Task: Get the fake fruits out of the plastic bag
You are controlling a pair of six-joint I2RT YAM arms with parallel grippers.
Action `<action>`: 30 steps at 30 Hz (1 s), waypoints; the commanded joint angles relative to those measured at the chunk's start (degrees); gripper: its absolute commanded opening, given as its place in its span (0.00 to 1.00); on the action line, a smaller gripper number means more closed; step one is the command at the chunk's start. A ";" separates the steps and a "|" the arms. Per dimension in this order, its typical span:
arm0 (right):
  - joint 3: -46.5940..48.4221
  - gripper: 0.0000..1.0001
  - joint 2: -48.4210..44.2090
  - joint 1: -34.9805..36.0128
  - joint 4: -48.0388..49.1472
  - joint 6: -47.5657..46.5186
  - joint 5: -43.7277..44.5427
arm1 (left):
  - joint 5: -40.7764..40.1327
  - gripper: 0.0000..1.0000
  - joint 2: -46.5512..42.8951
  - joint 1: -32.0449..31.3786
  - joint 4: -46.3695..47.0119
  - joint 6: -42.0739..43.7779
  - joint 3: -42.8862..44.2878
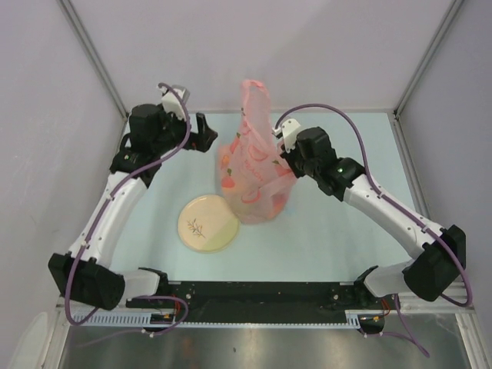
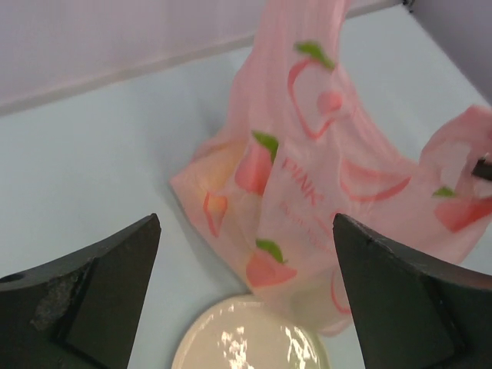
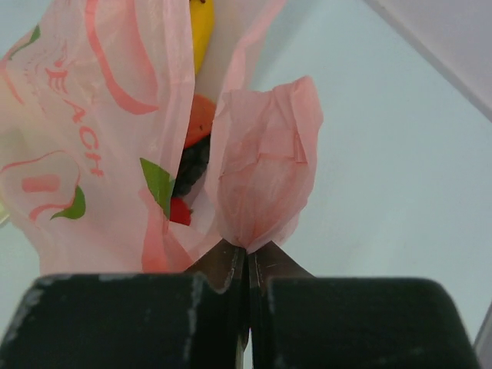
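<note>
Pale grey walls close in a light blue table (image 1: 338, 231). The bag (image 1: 250, 165) stands just past its middle, towards the far edge, with its top pulled upward. A plate (image 1: 206, 223) lies just beside the bag on the near-left side.

The right gripper (image 3: 247, 257) is pressed together on a bunched fold of the bag's rim, with pink film pinched between its tips. The left gripper (image 1: 206, 137) is spread wide and holds nothing. It sits near the far-left edge and faces the bag's side.

The fruits (image 3: 196, 123) are all inside. The right wrist view looks through the mouth and shows a yellow fruit (image 3: 201, 27), dark grapes (image 3: 192, 165) and a red piece (image 3: 181, 211) low in the sack.

The step in hand looks like opening or tipping the bag with 2 grips. To do it well:

- The left gripper should take the opposite rim or a bottom corner, biting film only and not a fruit through the film.
- The right pinch needs to hold firm, because thin crinkly plastic slips easily.
- The lift should be slow, with the mouth turned towards open table near the plate, so the glossy fruits do not roll to an edge.
</note>
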 commanded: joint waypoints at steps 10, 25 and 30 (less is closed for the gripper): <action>-0.68 0.00 -5.31 -1.75 1.20 3.58 -4.59 | 4.98 1.00 33.30 -8.97 2.75 10.12 41.56; -0.59 0.00 -4.87 -6.31 1.63 4.11 -3.54 | -7.32 0.16 54.41 -13.20 3.79 16.89 63.39; 3.96 0.00 2.92 -12.11 13.30 0.33 -0.81 | -6.80 0.00 52.48 -11.36 9.49 16.73 61.89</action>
